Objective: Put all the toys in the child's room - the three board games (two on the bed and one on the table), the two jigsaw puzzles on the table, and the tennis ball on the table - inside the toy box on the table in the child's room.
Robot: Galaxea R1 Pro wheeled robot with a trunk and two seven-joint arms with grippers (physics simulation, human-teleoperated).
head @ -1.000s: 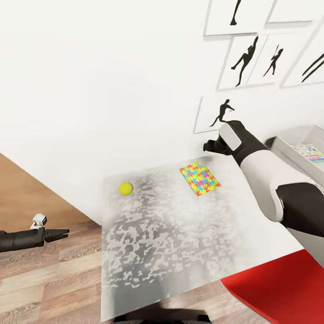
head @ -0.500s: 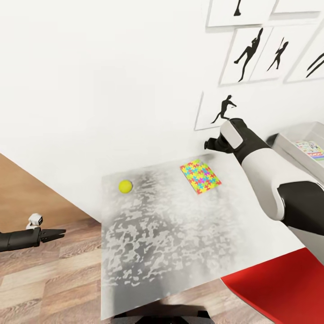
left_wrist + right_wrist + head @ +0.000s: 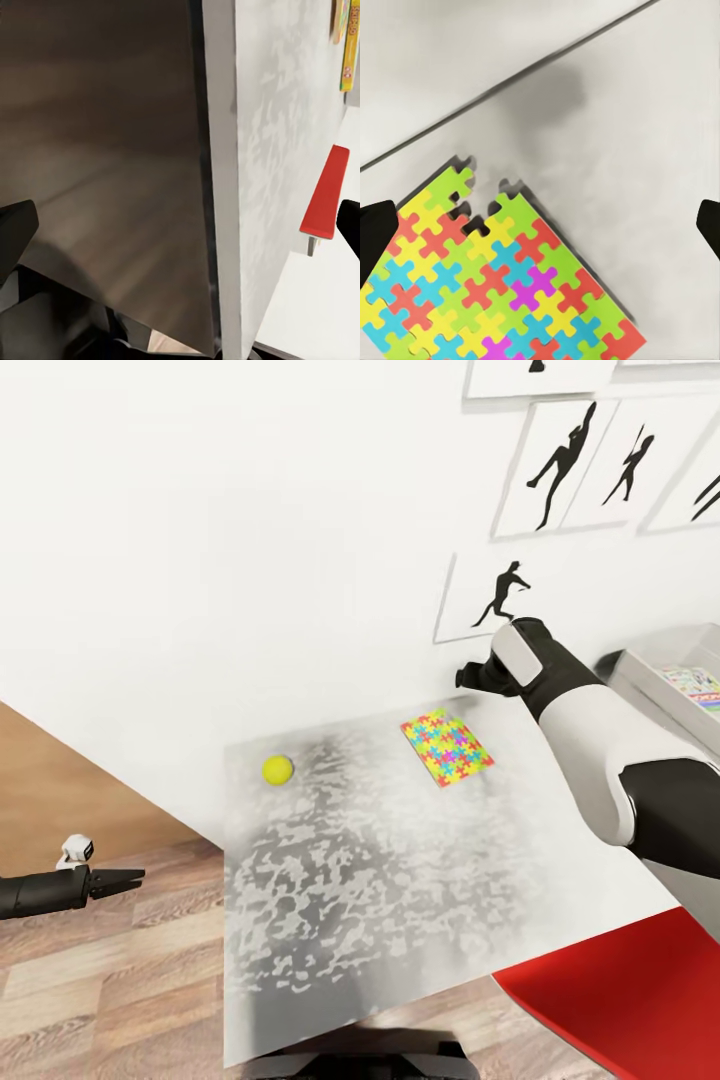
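So the robot's parked at the table (image 3: 380, 900), the pale grey-white one with the mottled top. One jigsaw puzzle (image 3: 446, 746) lies flat close to the table's back edge, by the wall. The tennis ball (image 3: 278, 768) sits near the back left corner, well apart from the puzzle, nothing touching it.

The right arm reaches out over the back edge, and the right gripper (image 3: 470, 678) hangs above the table just beyond the puzzle's far corner, right up near the wall. In the right wrist view the puzzle (image 3: 487, 285) lies below with its notched corner toward the wall line, and the two dark fingertips (image 3: 375, 232) sit far apart at the picture's sides, so that gripper is spread wide with nothing between its fingers.

The left gripper (image 3: 135, 877) is off the table's left side, low over the wood floor (image 3: 110, 980), fingers looking pressed close together and holding nothing. Its wrist view shows the table's edge (image 3: 221, 187) side-on.

The toy box (image 3: 660, 680) is at the back right of the table, with a colourful printed box (image 3: 695, 688) lying inside. Something red (image 3: 620, 1000) pokes in by the table's front right corner. Black silhouette pictures (image 3: 560, 460) hang on the wall.
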